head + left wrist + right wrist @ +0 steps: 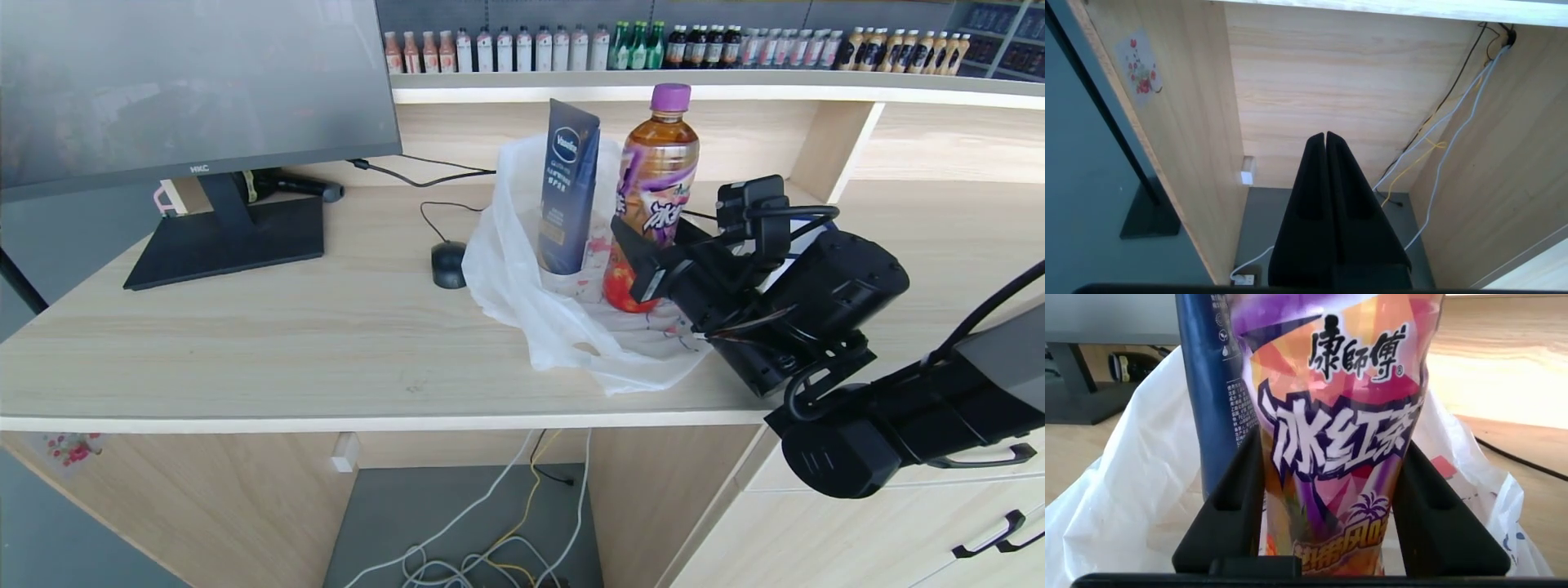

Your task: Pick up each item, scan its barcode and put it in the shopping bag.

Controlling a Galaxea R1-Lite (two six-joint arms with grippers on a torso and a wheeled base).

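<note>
The right gripper (630,255) has its fingers (1231,508) closed against both sides of the iced tea bottle (660,163), low on the label, one finger on each flank with the bottle's belly between them. The bottle stands upright with its purple cap up, inside the open mouth of the white plastic shopping bag (508,273). Its base looks to be at or just above the bag's floor on the surface (286,343); I cannot tell whether the weight is on the grip or on the surface. The low, sideways hold keeps the bottle vertical as it is set into the bag, so I judge this to be the placing step.

Just beside the bottle, toward the robot's left, a dark blue tube (569,188) stands cap-down in the same bag, leaning slightly toward the bottle. Both items being in the bag suggests the task is near its end. The soft bag walls are slumped outward and give little support, so a tall bottle could tip when let go.

The left gripper (1327,140) hangs below the surface's edge by the wooden side panel and loose cables (1454,122). Its fingers are pressed together and hold nothing.

Farther out on the surface are a computer mouse (448,264) and a monitor (196,82) on its stand.
</note>
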